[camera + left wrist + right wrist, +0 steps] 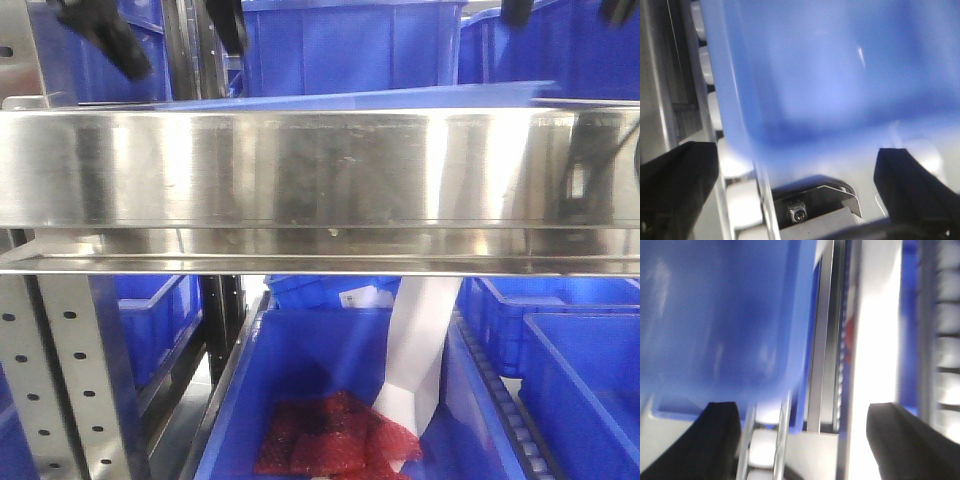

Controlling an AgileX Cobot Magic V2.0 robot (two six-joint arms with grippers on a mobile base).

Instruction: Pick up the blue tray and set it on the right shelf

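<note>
The blue tray (360,98) lies on the right shelf, only its light-blue rim showing above the shelf's shiny steel front lip (320,165). In the left wrist view the blue tray (830,75) fills the picture, its near edge over white rollers. My left gripper (795,185) is open, its black fingers (675,185) standing wide apart and clear of the tray. My right gripper (805,440) is also open, beside the tray's corner (715,315) and holding nothing. In the front view both grippers hang at the top, left (170,35) and right (570,10).
Deep dark-blue bins (350,45) stand behind the tray on the shelf. Below, a bin holds a red mesh bag (335,435) and a white strip (420,350). A perforated grey upright (70,380) is at the left. White rollers (745,205) line the shelf.
</note>
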